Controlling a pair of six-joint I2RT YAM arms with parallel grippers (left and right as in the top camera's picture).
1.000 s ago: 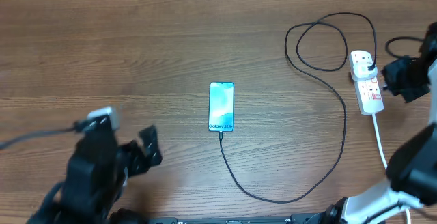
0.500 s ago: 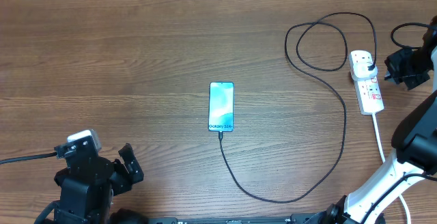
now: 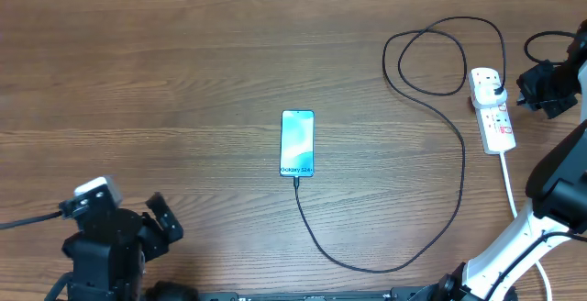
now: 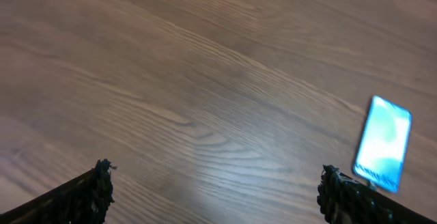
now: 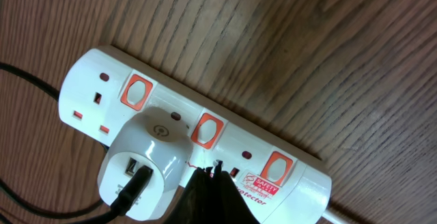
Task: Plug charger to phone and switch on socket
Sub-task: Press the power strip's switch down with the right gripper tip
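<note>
the phone (image 3: 297,143) lies flat near the middle of the wooden table (image 3: 183,72), its pale blue screen lit and facing up, with the small text at its near edge. the charger (image 3: 371,270) has its connector tip seated in that near edge. from there the thin black cable swings out toward the near side, climbs up the right, makes a loose loop at the far right and ends at the socket (image 3: 493,113). the socket sits by the right edge of the table, and its thick white cord (image 3: 510,186) trails toward the near side.

in the right wrist view the cable enters a white adapter (image 5: 143,156) plugged into the strip, which has three red switches (image 5: 207,130) along it. the right gripper (image 5: 205,183) is pinched tight with nothing between its fingers. its dark tip is just beside the middle switch, close to the adapter; whether it presses on the strip i cannot tell.

the left gripper (image 4: 215,179) is spread wide and empty over bare wood at the near left, well apart from the phone
</note>
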